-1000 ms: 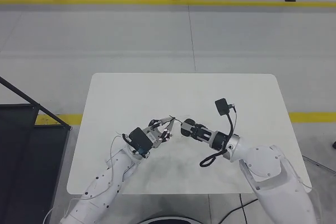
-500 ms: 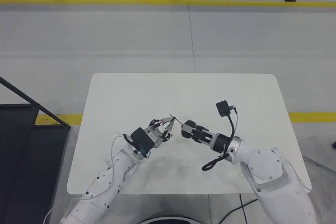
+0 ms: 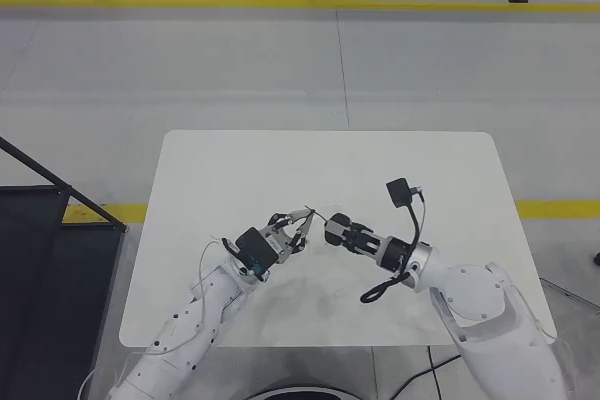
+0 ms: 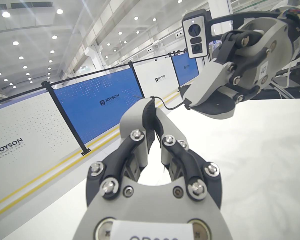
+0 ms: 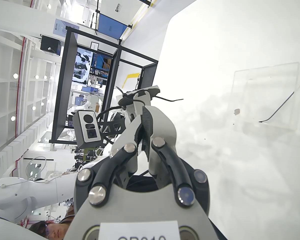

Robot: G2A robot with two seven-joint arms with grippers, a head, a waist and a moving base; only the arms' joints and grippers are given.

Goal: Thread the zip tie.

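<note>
A thin black zip tie spans the small gap between my two grippers above the middle of the white table. My left gripper is shut on one end of it, the strap's head poking out at the fingertips. My right gripper faces it a short way off and is shut, with the strap's other end at its tip. In the top view the left gripper and right gripper almost touch, the zip tie arching between them. In the right wrist view a loose tail of the zip tie sticks out past my left gripper.
A clear flat plate lies on the table beyond the grippers, with a second black zip tie on it. Black railings and blue panels stand off the table's far side.
Both grippers have edged very slightly since a second ago, the left one a touch toward the right. Both stay shut on the zip tie.
</note>
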